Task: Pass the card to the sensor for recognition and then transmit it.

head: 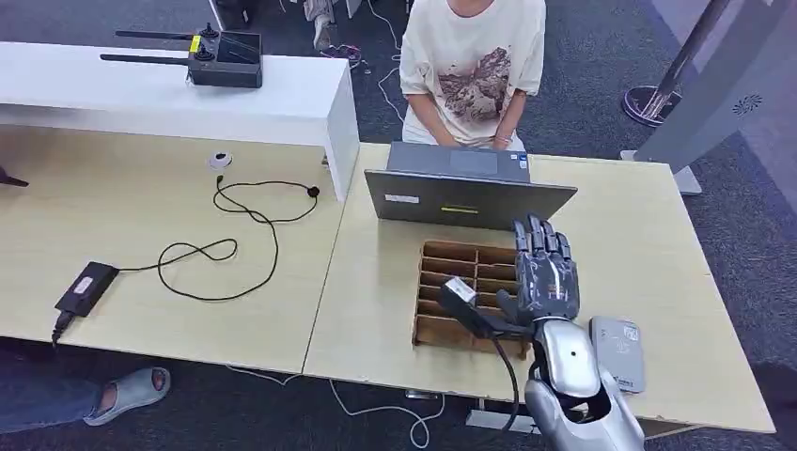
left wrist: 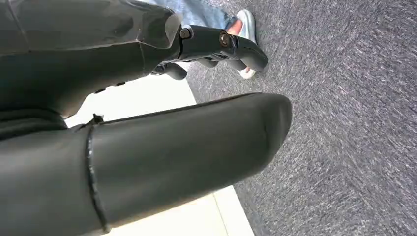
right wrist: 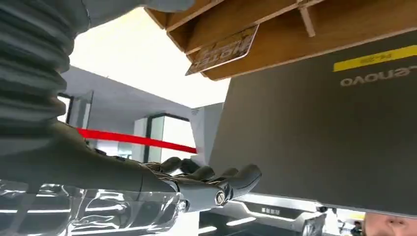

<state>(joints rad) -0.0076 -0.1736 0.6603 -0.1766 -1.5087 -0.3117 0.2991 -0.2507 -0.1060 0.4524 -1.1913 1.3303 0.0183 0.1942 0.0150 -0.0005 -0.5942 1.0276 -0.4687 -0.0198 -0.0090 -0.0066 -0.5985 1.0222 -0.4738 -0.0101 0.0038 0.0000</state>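
Observation:
A brown printed card (right wrist: 223, 49) stands in a compartment of the wooden divided box (head: 461, 261), seen close in the right wrist view. My right hand (head: 543, 272) hovers over the box's right side with fingers stretched out and apart, holding nothing; the fingers (right wrist: 216, 179) point toward the laptop's lid, and the card is a short way off from them. The grey flat sensor (head: 618, 352) lies on the table just right of my right forearm. My left hand (left wrist: 147, 147) hangs beside the table edge above the carpet, thumb apart from the fingers (left wrist: 226, 44), empty.
A grey laptop (head: 465, 193) stands open right behind the box, and a person in a cream T-shirt (head: 475, 66) sits at it. A black cable (head: 226, 249) and a power brick (head: 86, 287) lie on the left table. A white counter (head: 282, 99) carries a black router.

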